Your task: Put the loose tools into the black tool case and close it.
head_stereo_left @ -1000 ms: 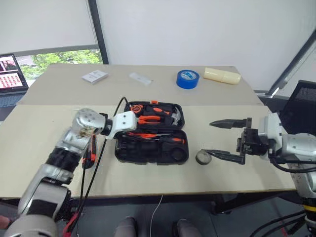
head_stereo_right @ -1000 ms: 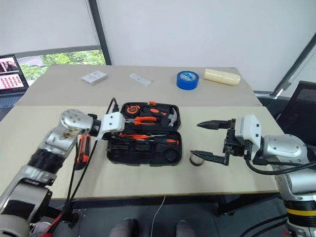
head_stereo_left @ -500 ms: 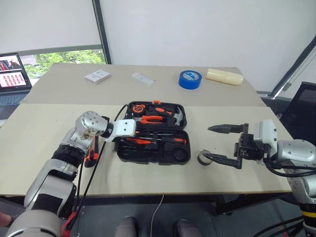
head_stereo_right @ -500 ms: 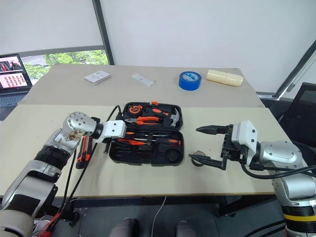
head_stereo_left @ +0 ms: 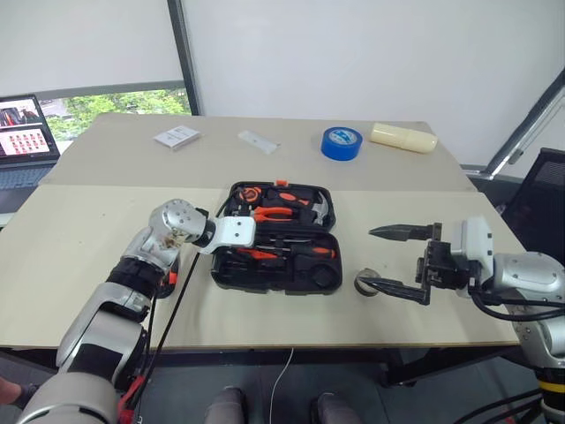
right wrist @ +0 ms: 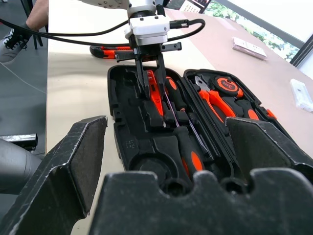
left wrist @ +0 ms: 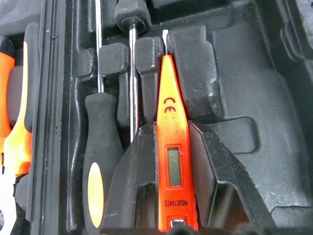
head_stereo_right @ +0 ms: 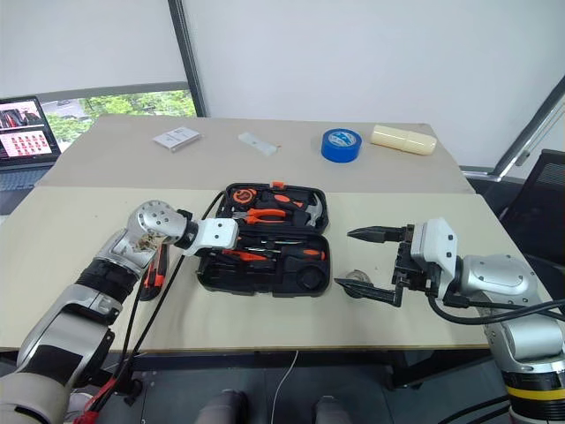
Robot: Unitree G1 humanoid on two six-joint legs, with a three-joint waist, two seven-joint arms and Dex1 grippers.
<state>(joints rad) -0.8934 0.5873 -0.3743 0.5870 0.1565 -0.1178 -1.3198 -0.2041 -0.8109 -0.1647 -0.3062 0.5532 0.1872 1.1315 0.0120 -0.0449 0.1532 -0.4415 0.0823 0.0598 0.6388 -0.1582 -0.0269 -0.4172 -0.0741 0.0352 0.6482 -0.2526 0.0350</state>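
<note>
My left hand pinches the slim all-orange voltage tester over the near half of the open black tool case, its tip lying among the moulded slots beside two seated screwdrivers. This is the seating step, I judge: next I press it into its groove and let go. My right hand hangs spread wide just beside the small dark tape ring on the worktop. The utility knife lies outside the case's left edge, not yet stowed.

Blk tool case; orange slim voltage tester; blue tape roll.
</note>
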